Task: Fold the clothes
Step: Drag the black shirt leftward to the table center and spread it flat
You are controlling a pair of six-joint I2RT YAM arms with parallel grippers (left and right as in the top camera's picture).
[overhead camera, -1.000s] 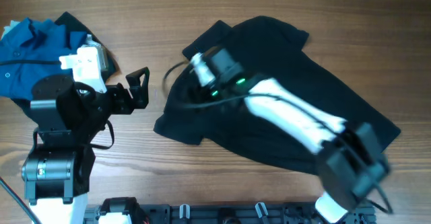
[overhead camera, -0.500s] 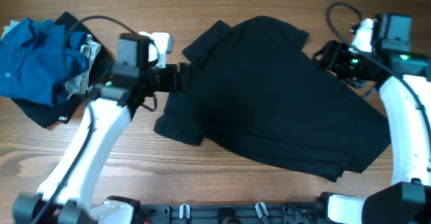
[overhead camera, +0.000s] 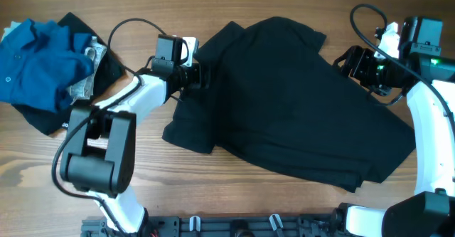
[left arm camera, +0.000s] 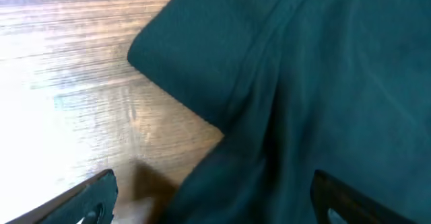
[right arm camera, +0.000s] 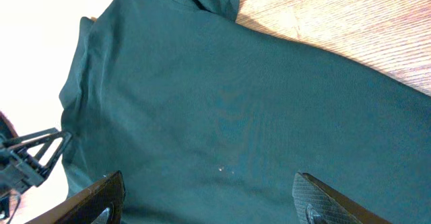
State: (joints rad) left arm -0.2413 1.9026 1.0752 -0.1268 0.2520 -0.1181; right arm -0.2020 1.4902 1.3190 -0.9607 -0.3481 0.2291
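Observation:
The clothes, a large black short-sleeved shirt (overhead camera: 284,102), lie spread and rumpled across the middle of the table. My left gripper (overhead camera: 196,76) is at the shirt's left edge beside a sleeve. In the left wrist view the shirt (left arm camera: 316,83) fills the right side, and that gripper (left arm camera: 215,207) is open and straddles the cloth's edge. My right gripper (overhead camera: 353,65) hovers over the shirt's upper right edge. The right wrist view shows it (right arm camera: 212,200) open, with the shirt (right arm camera: 222,109) flat beneath its fingers (right arm camera: 326,197).
A bright blue buttoned shirt (overhead camera: 39,59) lies bunched at the far left. A small grey-green patterned cloth (overhead camera: 85,82) and a dark cloth (overhead camera: 50,119) lie beside and under it. Bare wooden table (overhead camera: 213,180) shows in front of the black shirt.
The left arm swung out from its base to the shirt's left edge. The right arm pulled back off the shirt's middle to its upper right edge. The shirt has hardly shifted.

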